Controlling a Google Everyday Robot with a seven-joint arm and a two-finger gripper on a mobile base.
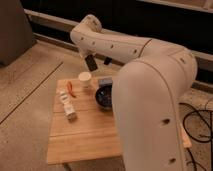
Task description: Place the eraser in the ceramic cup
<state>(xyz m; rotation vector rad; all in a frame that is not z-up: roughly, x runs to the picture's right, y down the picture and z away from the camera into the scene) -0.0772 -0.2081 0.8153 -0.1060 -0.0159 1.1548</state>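
My gripper (92, 63) hangs from the white arm (115, 47) at the table's far side, just above and slightly right of the ceramic cup (85, 80). It is shut, and a small black block, the eraser (91, 64), shows at its tip. The cream-white cup stands upright near the back edge of the wooden table (85, 135). I cannot see inside the cup.
A dark glossy bowl (104, 96) sits right of the cup, with a grey-blue object (105, 81) behind it. A pale printed box (67, 105) and a small orange item (71, 89) lie at the left. The arm's bulky white body (150, 110) covers the table's right side. Cables (197, 125) lie on the floor.
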